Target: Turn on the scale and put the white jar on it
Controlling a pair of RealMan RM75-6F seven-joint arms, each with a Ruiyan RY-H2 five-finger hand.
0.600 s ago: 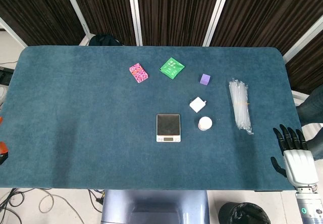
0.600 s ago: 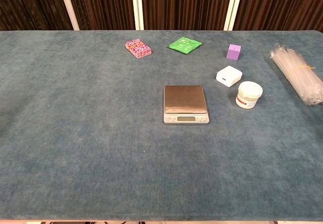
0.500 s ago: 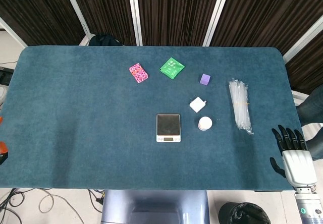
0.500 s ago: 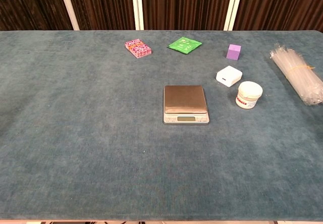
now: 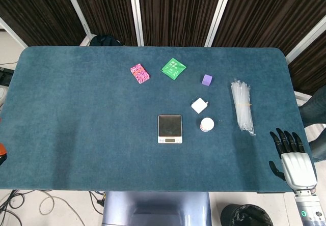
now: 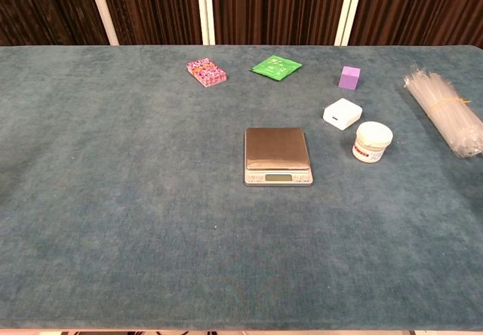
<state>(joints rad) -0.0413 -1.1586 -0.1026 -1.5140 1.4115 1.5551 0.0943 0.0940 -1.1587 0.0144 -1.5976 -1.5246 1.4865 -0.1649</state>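
Scale: near the middle of the blue tabletop, platform bare.
White jar: upright just right of the scale, not touching it, with a white block just behind.
Right hand: at the tabletop's near right corner, fingers spread, holding nothing.
Left hand: out of sight.

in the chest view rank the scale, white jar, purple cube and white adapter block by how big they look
1. scale
2. white jar, partly as it sits nearer the camera
3. white adapter block
4. purple cube, though it is farthest back
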